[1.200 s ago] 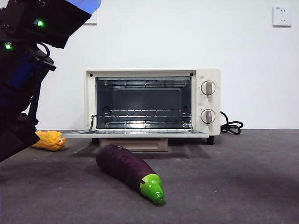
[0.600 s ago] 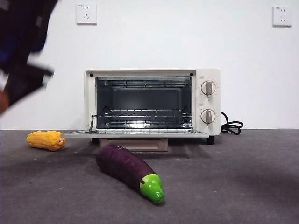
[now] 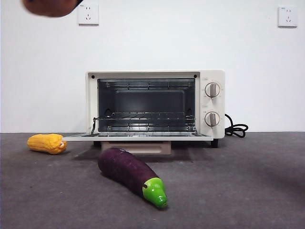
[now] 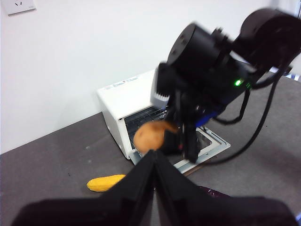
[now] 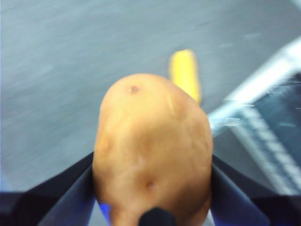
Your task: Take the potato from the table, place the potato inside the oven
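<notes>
High above the tabletop (image 3: 248,191), the right end effector (image 5: 153,188) grips the potato (image 5: 153,150) between its jaws, with the corn cob (image 3: 46,143) and the open oven (image 3: 155,105) below it. Left end effector (image 4: 155,157) waits clenched, empty.

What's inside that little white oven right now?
Inside the oven, only a wire rack and bare walls show through the open door; no food. The potato is high above the table, gripped in the right hand. Nothing covers the interior.
</notes>
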